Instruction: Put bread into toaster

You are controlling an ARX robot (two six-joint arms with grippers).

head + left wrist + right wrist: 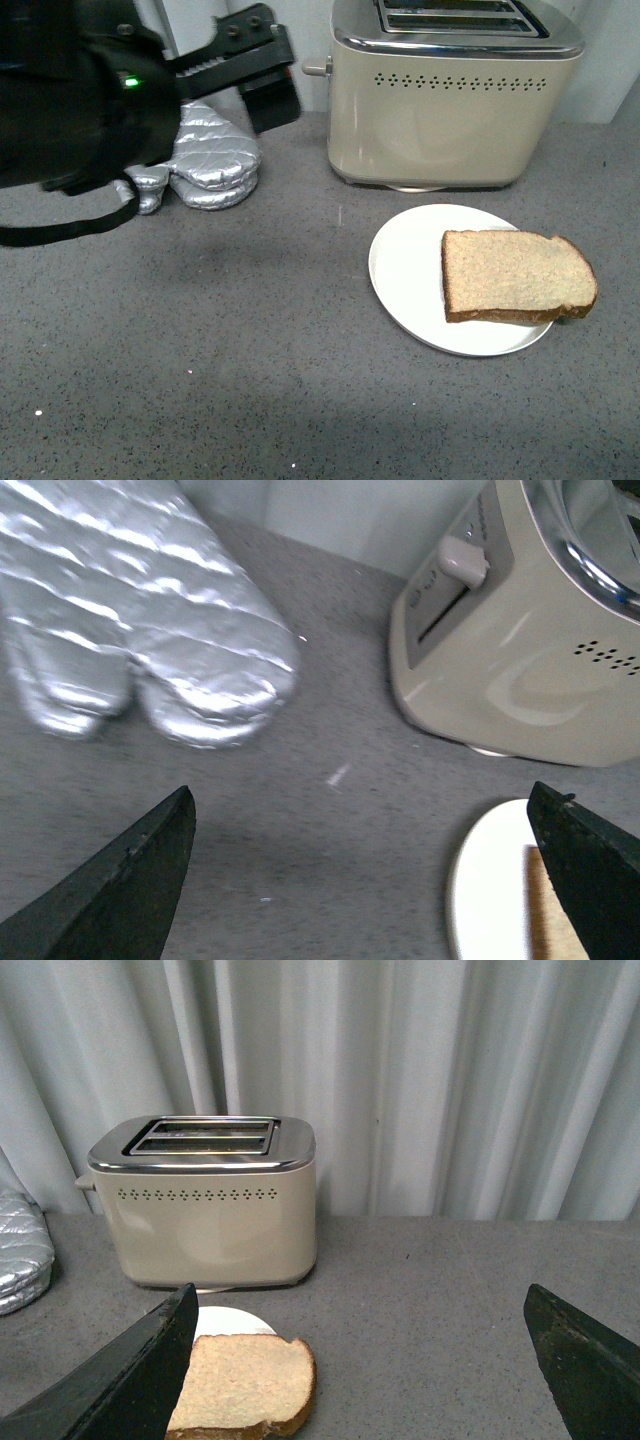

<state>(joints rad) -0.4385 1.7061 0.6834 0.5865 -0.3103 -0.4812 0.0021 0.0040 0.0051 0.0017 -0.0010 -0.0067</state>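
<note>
The bread (515,277) is a light-brown slice with a dark crust, lying flat on a round white plate (405,262) in front of the beige toaster (450,95). The toaster's two top slots are empty. My left gripper (262,70) is open and raised at the upper left, above the counter and left of the toaster. In the left wrist view its open gripper (365,875) frames bare counter, with the plate's edge (485,880) and the toaster (520,650) beyond. My right gripper (360,1360) is open above the counter, to the bread's (240,1385) side, facing the toaster (210,1200). It is out of the front view.
Silver quilted oven mitts (205,160) lie at the back left beside the toaster; they also show in the left wrist view (140,620). A pale pleated curtain (420,1080) closes the back. The grey counter (200,350) runs left and forward of the plate.
</note>
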